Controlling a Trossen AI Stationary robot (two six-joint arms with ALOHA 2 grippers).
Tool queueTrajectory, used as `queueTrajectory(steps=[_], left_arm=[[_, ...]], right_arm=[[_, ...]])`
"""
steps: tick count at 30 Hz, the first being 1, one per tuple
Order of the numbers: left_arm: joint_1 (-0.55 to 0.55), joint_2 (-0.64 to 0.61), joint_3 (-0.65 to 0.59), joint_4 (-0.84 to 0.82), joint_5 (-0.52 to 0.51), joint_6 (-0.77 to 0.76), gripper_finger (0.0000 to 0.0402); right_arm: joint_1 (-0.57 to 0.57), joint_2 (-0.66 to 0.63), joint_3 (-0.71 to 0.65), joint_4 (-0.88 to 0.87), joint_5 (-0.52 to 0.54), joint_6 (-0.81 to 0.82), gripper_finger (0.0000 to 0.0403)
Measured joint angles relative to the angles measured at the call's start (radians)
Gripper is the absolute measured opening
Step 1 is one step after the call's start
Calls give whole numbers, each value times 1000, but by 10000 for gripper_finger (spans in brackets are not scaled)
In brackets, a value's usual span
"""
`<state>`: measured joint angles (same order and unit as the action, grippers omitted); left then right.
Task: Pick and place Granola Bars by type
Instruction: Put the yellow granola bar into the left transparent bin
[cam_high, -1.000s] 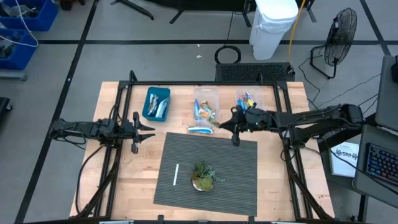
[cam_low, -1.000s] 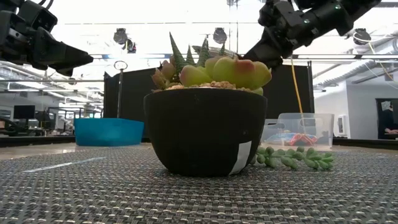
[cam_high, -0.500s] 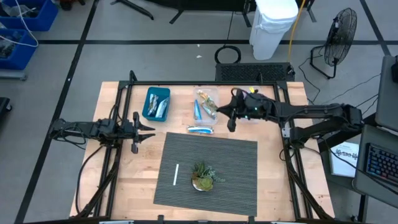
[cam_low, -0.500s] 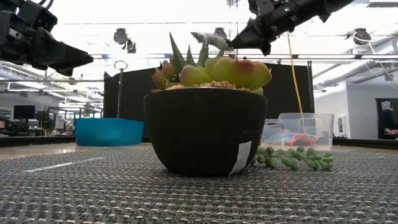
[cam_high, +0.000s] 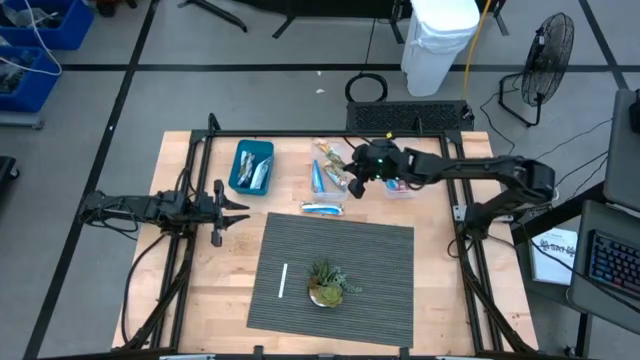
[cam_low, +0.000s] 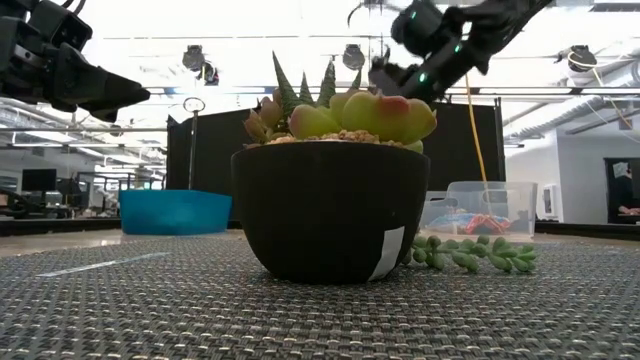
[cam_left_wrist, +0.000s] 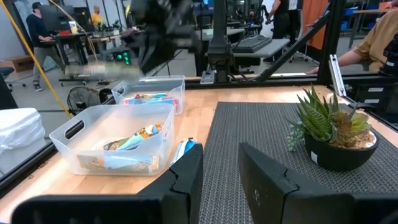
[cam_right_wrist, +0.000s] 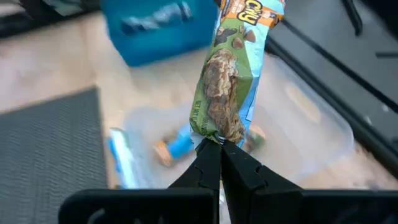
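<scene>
1 green-wrapped bar (cam_right_wrist: 225, 87) pinched in right gripper (cam_right_wrist: 219, 146), wrist and high views

You see the left gripper (cam_left_wrist: 219, 171) hanging open over the wooden table (cam_left_wrist: 205, 106). Ahead, a clear bin (cam_left_wrist: 93, 140) holds granola bars (cam_left_wrist: 134, 138); a potted plant (cam_left_wrist: 336, 134) stands on the mat (cam_left_wrist: 255, 127).

The right arm stretches from the tabletop's right side toward its far middle, forearm nearly level and wrist turned leftward. Its hand (cam_high: 352, 181) hangs above the tabletop with both fingers pinched together on the end of a granola bar (cam_right_wrist: 229, 74), which stands up past the fingertips (cam_right_wrist: 208, 163). The left arm waits over the tabletop's left side, pointing right, its hand (cam_high: 234, 206) raised with fingers spread apart, gripping nothing.
</scene>
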<state>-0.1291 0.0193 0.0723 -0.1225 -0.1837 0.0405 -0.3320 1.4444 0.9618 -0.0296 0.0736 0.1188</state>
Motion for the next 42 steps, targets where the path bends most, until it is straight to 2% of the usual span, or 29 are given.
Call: queueTrajectory(steps=[7,13,42], left_arm=[[0,0,0,-2,0,0,108],[0,0,0,-1,0,0,108],[0,0,0,-1,0,0,108]], right_arm=[[-54,123,-1,1,-28,0,0],[-86,177,-1,6,-53,0,0],[-78,190,-1,17,-78,20,1]])
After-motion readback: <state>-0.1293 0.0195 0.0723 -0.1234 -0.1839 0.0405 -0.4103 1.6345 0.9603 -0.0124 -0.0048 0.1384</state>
